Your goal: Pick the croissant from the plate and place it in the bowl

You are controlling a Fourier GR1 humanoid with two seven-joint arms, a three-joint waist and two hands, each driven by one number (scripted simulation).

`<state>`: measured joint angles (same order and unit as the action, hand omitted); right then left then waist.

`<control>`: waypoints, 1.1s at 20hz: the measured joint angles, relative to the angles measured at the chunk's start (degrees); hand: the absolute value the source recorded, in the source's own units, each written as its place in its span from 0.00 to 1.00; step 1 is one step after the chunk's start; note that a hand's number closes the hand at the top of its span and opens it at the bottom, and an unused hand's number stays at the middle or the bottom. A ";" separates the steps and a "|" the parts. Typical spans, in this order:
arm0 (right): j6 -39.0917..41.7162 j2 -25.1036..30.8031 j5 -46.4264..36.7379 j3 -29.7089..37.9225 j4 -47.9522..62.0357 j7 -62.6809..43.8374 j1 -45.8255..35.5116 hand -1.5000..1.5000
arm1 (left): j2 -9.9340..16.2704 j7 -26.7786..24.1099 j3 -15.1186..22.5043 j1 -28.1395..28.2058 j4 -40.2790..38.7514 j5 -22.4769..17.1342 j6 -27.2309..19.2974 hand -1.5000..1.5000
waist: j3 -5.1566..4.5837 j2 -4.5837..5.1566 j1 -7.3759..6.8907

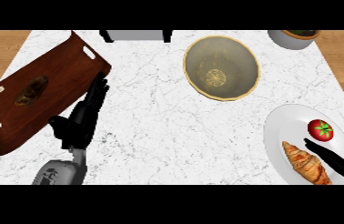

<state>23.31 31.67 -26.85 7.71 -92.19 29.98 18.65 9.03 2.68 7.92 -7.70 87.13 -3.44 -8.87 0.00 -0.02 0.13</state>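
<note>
A golden croissant (306, 163) lies on the white plate (282, 127) at the lower right, next to a red tomato (321, 129). The olive bowl with a tan rim (222, 67) stands on the marble counter, up and to the left of the plate. Only straight black fingers of my right hand (327, 155) show at the right edge; they lie just right of the croissant, touching or nearly touching it. My left hand (84, 116) rests open at the lower left, fingers pointing up, beside a wooden board.
A dark wooden cutting board (60, 68) with a brown item (31, 91) on it fills the left side. A grey pot (295, 37) sits at the top right corner. A grey box (136, 35) stands at the top edge.
</note>
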 measured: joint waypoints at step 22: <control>-10.74 -1.84 -21.26 -3.20 17.74 6.85 -11.91 1.00 | -2.61 -0.15 -2.88 -1.06 -1.44 3.13 2.42 0.50 | -1.09 -0.24 -0.18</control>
<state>12.57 29.83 -48.11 4.50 -74.45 36.83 6.73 6.42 2.54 5.04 -8.76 85.69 -0.30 -6.45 -1.09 -0.25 -0.05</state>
